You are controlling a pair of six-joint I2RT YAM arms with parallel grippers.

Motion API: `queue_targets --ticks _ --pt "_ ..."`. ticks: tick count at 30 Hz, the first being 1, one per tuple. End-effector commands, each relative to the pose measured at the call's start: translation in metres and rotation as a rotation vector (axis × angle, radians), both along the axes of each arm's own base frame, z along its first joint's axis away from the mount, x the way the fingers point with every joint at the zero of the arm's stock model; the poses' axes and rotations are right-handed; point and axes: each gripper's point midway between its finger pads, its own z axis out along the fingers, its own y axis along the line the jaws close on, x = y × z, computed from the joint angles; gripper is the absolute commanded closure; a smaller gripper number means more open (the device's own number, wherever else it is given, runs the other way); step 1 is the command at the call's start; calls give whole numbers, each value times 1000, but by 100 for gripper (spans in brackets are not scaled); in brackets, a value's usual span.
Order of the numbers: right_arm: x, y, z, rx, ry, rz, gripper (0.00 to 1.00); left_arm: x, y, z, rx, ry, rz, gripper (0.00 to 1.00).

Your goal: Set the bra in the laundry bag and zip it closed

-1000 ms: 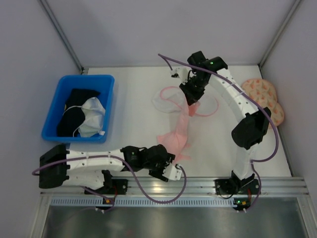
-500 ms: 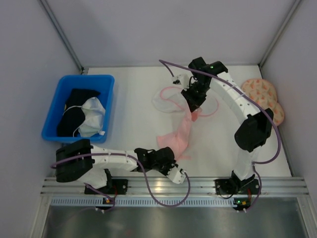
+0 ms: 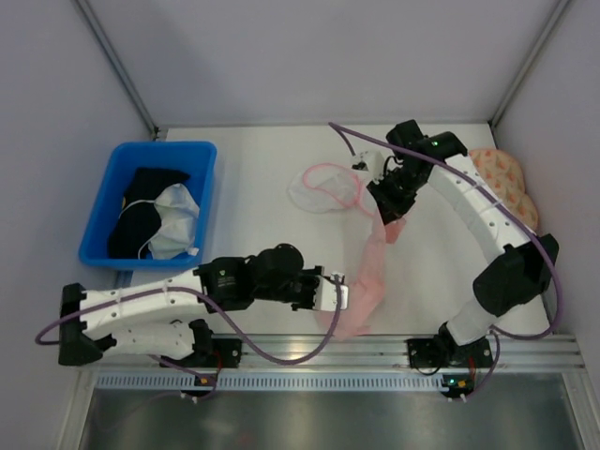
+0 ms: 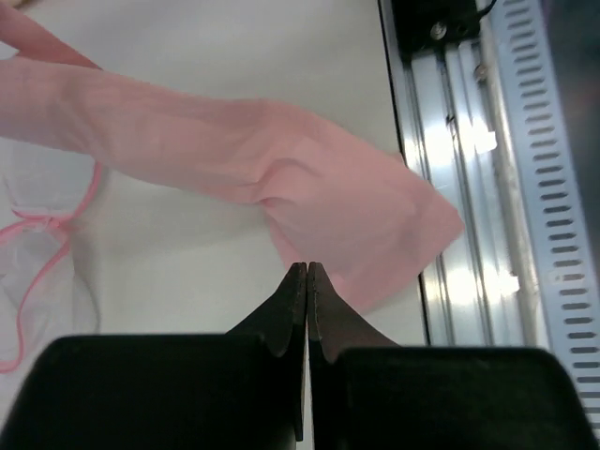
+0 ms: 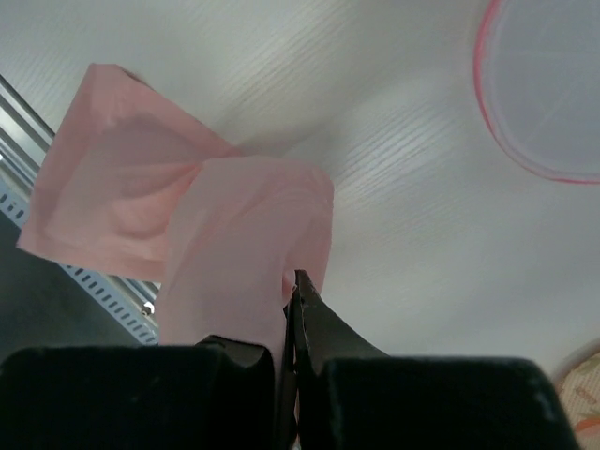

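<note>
The light-pink bra [image 3: 366, 277] hangs stretched between my two grippers, its lower end over the near rail. My right gripper [image 3: 394, 216] is shut on its upper end, and the right wrist view shows the fabric [image 5: 234, 234] pinched at the gripper's tips [image 5: 295, 278]. My left gripper [image 3: 341, 295] is shut, its tips [image 4: 307, 267] closed right on the lower edge of the bra [image 4: 328, 187]. The laundry bag [image 3: 319, 190] lies open on the table, left of the right gripper. Its pink-edged white mesh shows in both wrist views [image 4: 37, 272] [image 5: 553, 84].
A blue bin [image 3: 159, 147] with black and white garments [image 3: 155, 220] stands at the left. A peach speckled item [image 3: 506, 173] lies by the right wall, partly behind the right arm. The metal rail [image 3: 394, 347] runs along the near edge. Walls enclose three sides.
My left gripper came up from the rail to the bra's lower end and shut. My right gripper carried the upper end to the right, drawing the bra out toward the near edge.
</note>
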Motion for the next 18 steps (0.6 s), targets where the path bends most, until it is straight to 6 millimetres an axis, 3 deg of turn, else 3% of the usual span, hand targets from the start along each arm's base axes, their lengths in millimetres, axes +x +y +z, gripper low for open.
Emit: queue_targets --ticks 1,2,5,8,9,11,15,18 --pt "-9 -6 16 53 -80 18 100 -15 18 18 -18 222 56 100" --pt "-15 -10 18 54 -82 24 100 -12 19 29 -47 258 74 100" --pt "-35 -19 3 43 -32 31 100 1 28 35 -73 431 177 100" --pt "-49 -25 -22 16 25 20 100 32 42 24 -85 572 304 100" --pt "-50 -26 -27 10 33 9 100 47 48 15 -75 549 324 100" --pt "-49 -26 -38 11 42 -3 100 52 50 9 -57 485 307 100" --pt "-36 -25 -44 26 46 -55 100 40 44 -18 64 218 102 60" --pt "-23 -30 -46 46 58 -110 100 0 38 -55 186 76 -146 51"
